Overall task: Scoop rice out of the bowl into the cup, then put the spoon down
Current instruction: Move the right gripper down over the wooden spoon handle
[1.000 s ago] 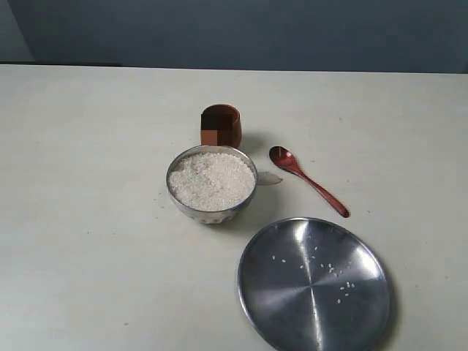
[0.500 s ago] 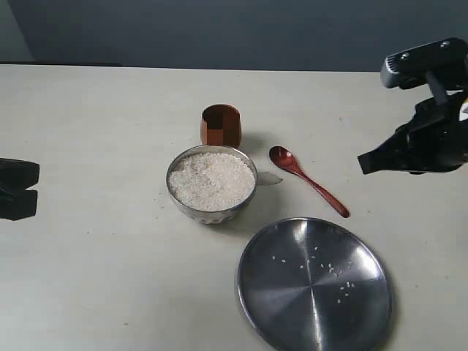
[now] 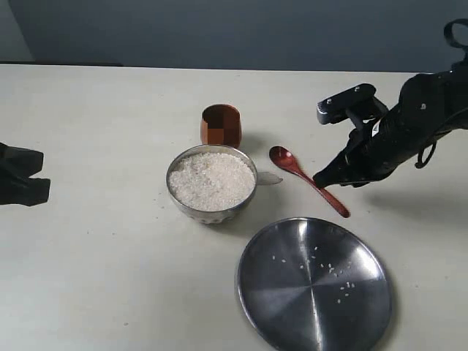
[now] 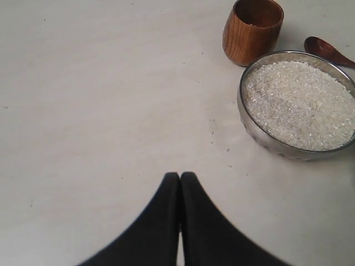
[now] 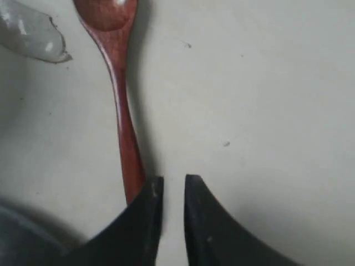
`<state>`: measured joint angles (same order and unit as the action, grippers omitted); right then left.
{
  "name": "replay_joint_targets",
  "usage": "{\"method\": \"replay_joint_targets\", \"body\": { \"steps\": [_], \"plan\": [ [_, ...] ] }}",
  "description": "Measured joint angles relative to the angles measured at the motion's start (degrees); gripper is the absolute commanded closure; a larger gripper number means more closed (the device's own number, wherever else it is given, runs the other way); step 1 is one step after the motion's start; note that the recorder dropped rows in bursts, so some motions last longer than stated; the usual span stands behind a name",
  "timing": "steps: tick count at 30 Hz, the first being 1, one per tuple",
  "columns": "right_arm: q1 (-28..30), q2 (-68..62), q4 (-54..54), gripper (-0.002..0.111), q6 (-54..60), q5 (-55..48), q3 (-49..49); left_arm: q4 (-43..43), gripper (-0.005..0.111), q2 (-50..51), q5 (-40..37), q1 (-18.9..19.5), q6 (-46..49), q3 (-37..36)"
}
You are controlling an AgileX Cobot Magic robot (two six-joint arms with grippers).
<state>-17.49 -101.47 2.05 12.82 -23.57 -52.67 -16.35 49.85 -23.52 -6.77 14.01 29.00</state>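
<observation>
The bowl (image 3: 212, 215) stood near the middle of the pale table (image 3: 102, 256), filled almost to its rim with rice (image 3: 210, 180). The cup (image 3: 221, 126) stood upright just beyond it on the far side, close to the bowl's rim. The spoon (image 3: 307, 180) lay flat on the table to the right of the bowl, with its oval head nearest the bowl and its handle running toward the near right. Its tip ended just short of the far edge of a large flat steel plate (image 3: 292, 307), which carried a few scattered grains and sat near and to the right of the bowl. The right gripper (image 5: 172, 184) had its tips low over the spoon's handle. In the right wrist view its jaws stood a narrow gap apart with only bare table between them, so it held nothing. The handle passed under the outer edge of one finger rather than into the gap, and I could not tell whether that finger touched it. The left gripper (image 4: 179, 183) hung over bare table at the far left edge of the scene, well apart from the bowl. Its two fingers were pressed together with nothing between them.
</observation>
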Motion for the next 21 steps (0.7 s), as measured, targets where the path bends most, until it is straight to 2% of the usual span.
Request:
{"method": "replay_joint_targets", "body": {
  "steps": [6, 9, 21],
  "plan": [
    [-1.9, -3.1, 0.0, 0.079, 1.4, 1.6, -0.6, 0.3, 0.106, 0.1, 0.1, 0.0, 0.0, 0.0],
    [-3.2, -4.4, 0.0, 0.066, 1.7, 2.9, -0.6, 0.3, 0.106, 0.1, 0.1, 0.0, 0.0, 0.0],
    [-3.6, -8.2, -0.8, 0.066, 2.0, 4.1, -0.7, 0.7, 0.106, 0.1, -0.7, 0.0, 0.1, 0.0]
  ]
}}
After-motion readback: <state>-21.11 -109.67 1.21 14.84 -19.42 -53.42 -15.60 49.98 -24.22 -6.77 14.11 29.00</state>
